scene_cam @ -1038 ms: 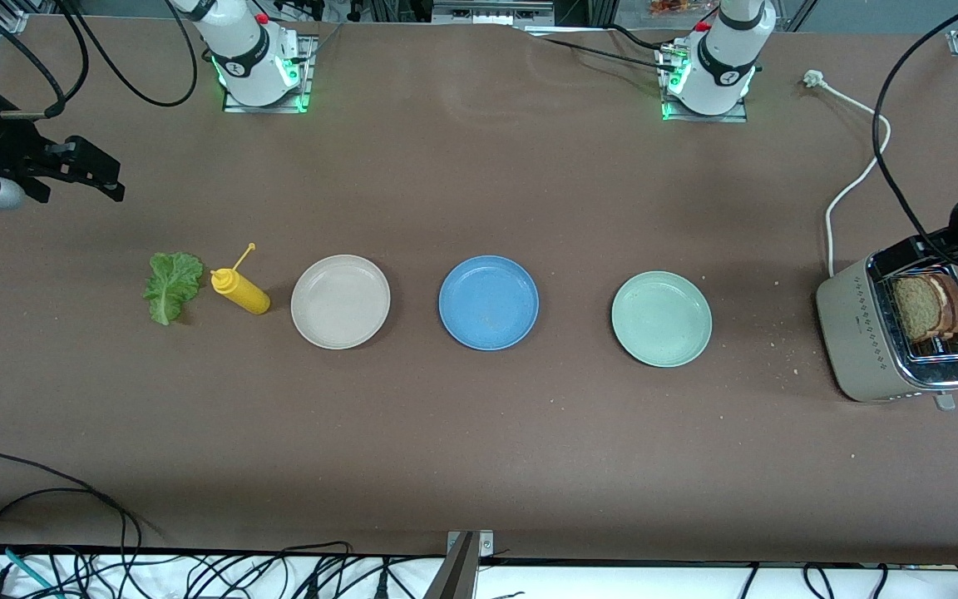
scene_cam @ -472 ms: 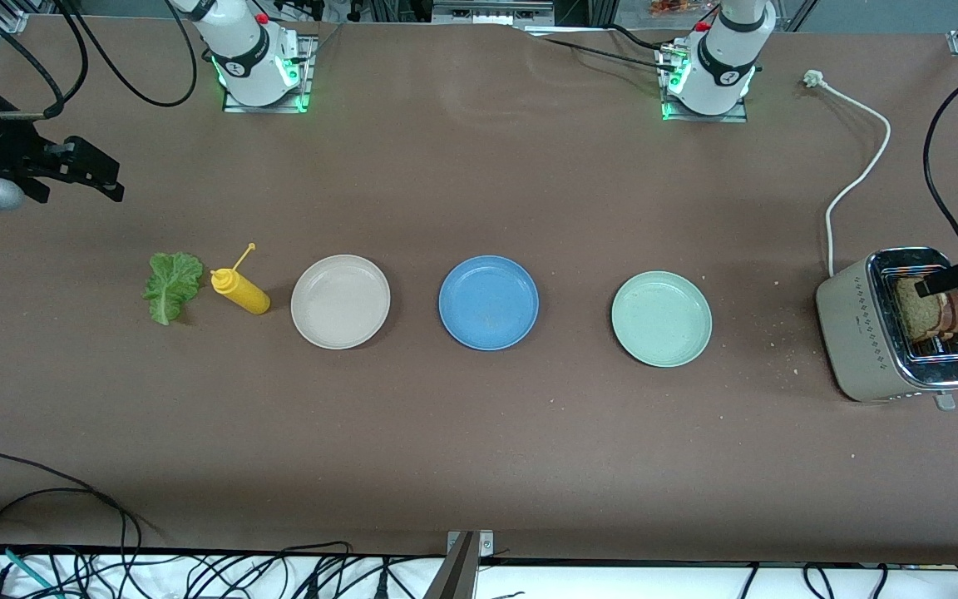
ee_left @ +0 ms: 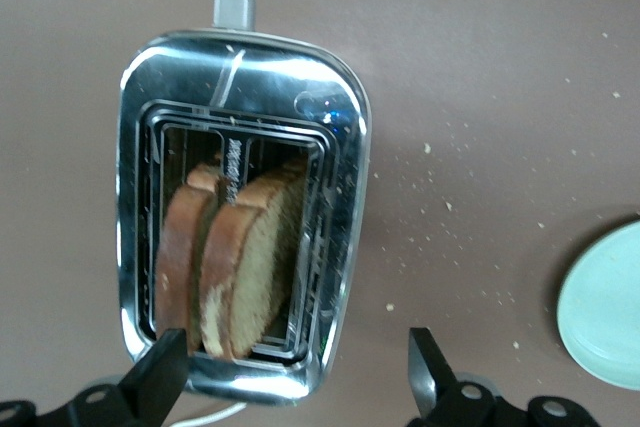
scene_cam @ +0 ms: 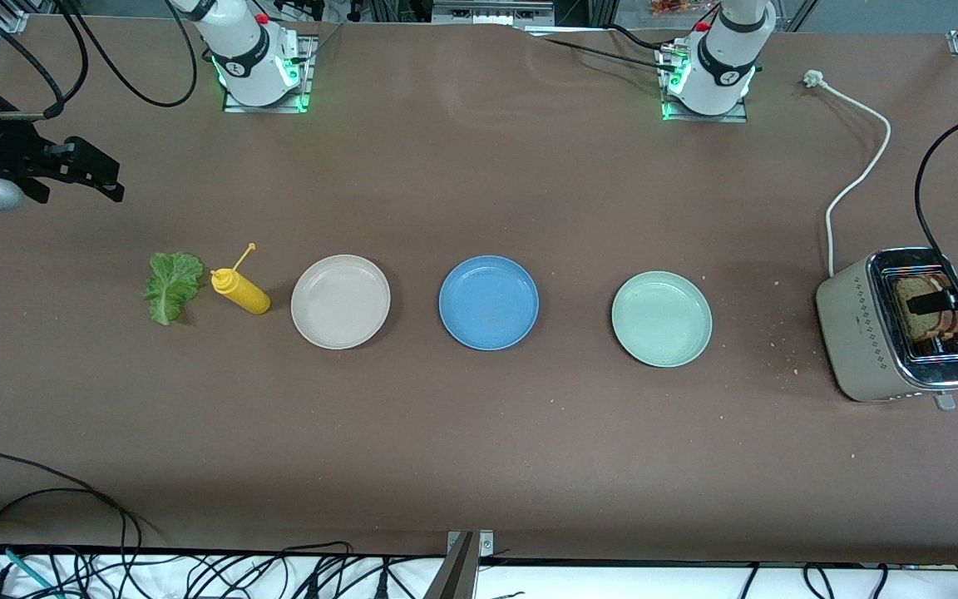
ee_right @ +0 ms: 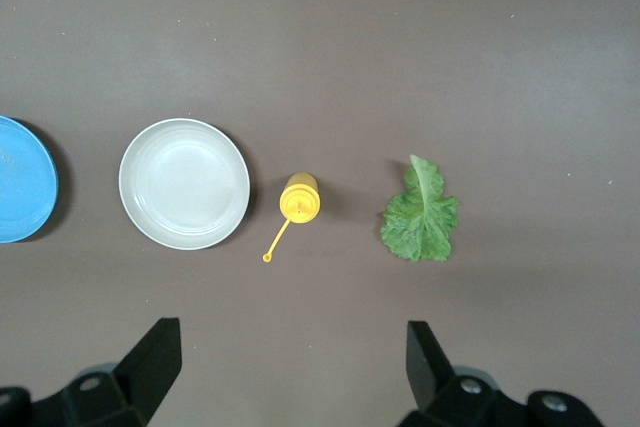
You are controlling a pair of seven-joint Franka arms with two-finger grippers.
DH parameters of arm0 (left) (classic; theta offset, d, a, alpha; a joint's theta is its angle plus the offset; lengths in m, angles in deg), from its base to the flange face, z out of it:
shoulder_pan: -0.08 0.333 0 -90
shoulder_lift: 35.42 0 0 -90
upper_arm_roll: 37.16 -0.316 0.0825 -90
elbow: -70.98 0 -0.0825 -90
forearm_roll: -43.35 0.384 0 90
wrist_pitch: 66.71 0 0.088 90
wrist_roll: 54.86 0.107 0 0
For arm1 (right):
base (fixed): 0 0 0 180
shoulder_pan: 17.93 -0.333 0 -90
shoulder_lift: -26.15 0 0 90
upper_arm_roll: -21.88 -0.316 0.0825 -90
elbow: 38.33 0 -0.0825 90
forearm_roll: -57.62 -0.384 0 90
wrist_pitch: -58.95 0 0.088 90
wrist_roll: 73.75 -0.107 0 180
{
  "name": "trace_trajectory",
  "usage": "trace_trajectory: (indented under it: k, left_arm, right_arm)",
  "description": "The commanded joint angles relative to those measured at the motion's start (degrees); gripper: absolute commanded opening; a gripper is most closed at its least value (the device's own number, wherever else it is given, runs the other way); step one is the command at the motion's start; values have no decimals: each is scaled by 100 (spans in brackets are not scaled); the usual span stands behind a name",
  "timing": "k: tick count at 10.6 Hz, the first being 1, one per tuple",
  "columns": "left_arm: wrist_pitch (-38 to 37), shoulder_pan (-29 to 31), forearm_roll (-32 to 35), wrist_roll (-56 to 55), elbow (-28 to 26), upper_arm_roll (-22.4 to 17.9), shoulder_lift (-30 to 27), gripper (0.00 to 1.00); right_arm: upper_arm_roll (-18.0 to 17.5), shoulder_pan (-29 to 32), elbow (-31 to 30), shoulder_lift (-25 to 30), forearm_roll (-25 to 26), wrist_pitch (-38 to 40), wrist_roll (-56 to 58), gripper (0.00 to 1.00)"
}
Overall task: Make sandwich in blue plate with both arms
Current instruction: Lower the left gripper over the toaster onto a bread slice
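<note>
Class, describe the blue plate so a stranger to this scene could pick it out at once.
Three round plates lie in a row across the middle of the brown table. The round, shallow medium-blue plate is the middle one, between the beige-white plate and the pale green plate. Its blue colour alone sets it apart.

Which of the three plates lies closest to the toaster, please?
The pale green plate: it sits at the left arm's end of the row, next to the toaster, while the blue plate and beige plate lie farther along.
</note>
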Motion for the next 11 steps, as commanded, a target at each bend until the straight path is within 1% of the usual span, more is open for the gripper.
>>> trace_trajectory:
  k: [1, 4, 11]
  left_arm:
    - [274, 170, 166, 243, 66, 55, 182, 94]
    - [274, 188, 166, 322, 58, 55, 270, 89]
    - [239, 223, 174, 488, -4, 55, 446, 87]
  right_arm:
    - [-1, 18, 121, -34, -118, 45, 3, 100]
    - [-1, 18, 121, -34, -118, 54, 3, 100]
    - [-1, 9, 121, -34, -119, 45, 3, 100]
